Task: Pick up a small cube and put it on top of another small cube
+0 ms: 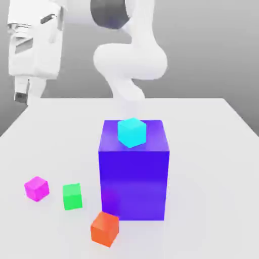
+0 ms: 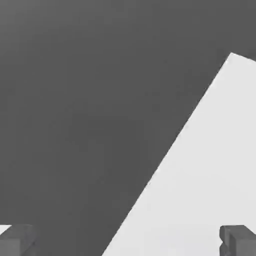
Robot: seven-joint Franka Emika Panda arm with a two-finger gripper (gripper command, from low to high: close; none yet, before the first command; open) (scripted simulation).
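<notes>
The small cube (image 1: pixel 37 188), glossy magenta-pink, rests on the white table (image 1: pixel 212 152) near the front at the exterior view's left. A small green cube (image 1: pixel 72 197) sits just beside it, and a small orange-red cube (image 1: pixel 104 228) lies nearer the front. A small cyan cube (image 1: pixel 132 132) sits on top of the big blue-violet block (image 1: pixel 134 172). My gripper (image 1: pixel 20 95) hangs high over the table's far corner at the exterior view's left, well away from every cube. In the hand view the gripper (image 2: pixel 129 241) is open, its fingertips (image 2: pixel 239 240) wide apart with nothing between them.
The big blue-violet block stands tall in the middle of the table. The hand view looks past the table's edge (image 2: pixel 165 160) onto dark floor (image 2: pixel 75 100). The arm's white links (image 1: pixel 131 60) rise behind the block.
</notes>
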